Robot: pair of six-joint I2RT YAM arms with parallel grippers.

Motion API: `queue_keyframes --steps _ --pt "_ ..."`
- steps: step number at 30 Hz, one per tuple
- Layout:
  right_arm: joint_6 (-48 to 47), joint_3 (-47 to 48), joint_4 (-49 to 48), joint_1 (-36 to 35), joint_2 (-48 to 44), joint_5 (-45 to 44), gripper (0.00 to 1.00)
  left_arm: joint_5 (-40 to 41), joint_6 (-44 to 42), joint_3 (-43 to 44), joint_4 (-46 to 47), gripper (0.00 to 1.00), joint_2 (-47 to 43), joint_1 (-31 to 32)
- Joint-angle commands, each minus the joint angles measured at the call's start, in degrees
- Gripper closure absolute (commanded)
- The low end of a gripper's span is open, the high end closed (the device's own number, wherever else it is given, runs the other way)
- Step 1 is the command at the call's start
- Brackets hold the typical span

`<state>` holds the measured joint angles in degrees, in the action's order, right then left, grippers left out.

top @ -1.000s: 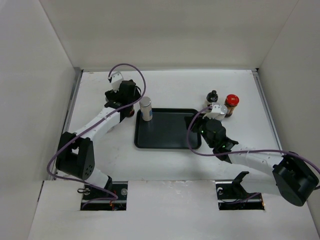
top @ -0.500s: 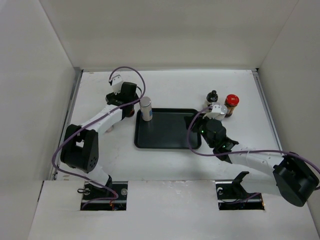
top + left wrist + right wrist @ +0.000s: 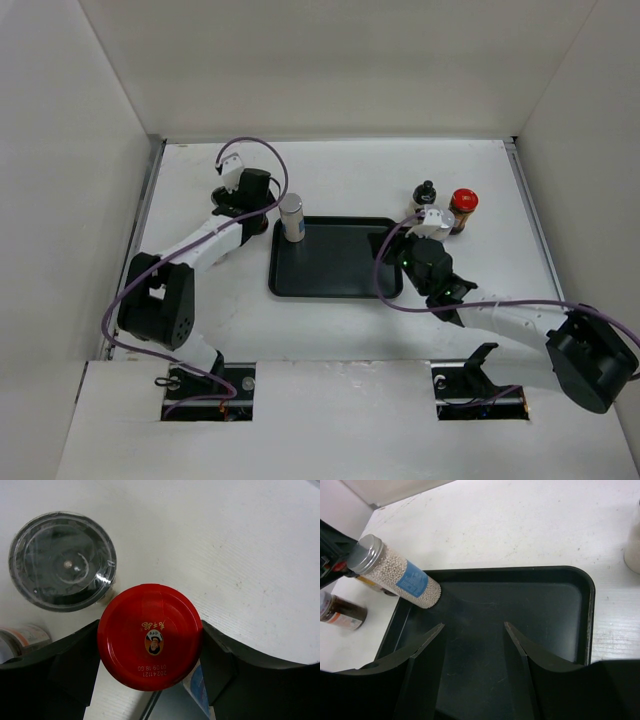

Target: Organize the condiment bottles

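From above, the black tray lay mid-table. A silver-capped jar stood upright in the tray's far-left corner. The left gripper hung just left of that corner, and the right gripper sat over the tray's right rim. A dark-capped bottle and a red-lidded jar stood off the tray's far-right corner

On the left wrist, the fingers flanked a red-capped jar, close against its cap; whether they gripped could not be told

On the right wrist, the jaws stood moderately apart, empty, above the tray's floor. A brown jar sat outside the tray's left rim
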<state>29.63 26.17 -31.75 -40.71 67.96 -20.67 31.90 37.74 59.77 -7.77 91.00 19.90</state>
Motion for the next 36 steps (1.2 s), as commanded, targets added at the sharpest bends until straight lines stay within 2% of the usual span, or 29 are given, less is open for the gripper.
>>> queue_keyframes --steps 1,12,20,25,28,31,36 --pt "0.5 0.4 -2.9 0.7 -1.4 0.6 0.45 -0.1 -0.4 -1.8 4.7 0.61 -7.5 0.4" --pt "0.1 -0.2 -3.4 0.4 -3.5 -0.1 0.44 7.1 -4.4 -7.0 4.6 0.63 -20.2 6.4" --pt "0.3 -1.0 -3.1 1.0 -5.6 -0.4 0.44 9.6 -4.5 -11.3 -2.3 0.66 -28.6 9.8" --pt "0.4 -1.5 -3.3 1.4 -6.0 -0.9 0.43 10.0 -3.8 -12.7 -6.0 0.67 -33.0 15.1" --pt "0.6 -1.3 -3.1 1.9 -5.3 -1.2 0.43 10.3 -3.1 -11.2 -5.4 0.67 -32.1 21.1" --pt "0.9 -1.9 -3.1 2.0 -6.0 -3.3 0.42 12.1 -2.4 -9.1 -1.3 0.67 -27.3 27.4" --pt "1.9 -2.8 -2.4 4.0 -7.3 -4.6 0.42 9.4 -3.5 -3.4 7.1 0.66 -15.4 30.3"
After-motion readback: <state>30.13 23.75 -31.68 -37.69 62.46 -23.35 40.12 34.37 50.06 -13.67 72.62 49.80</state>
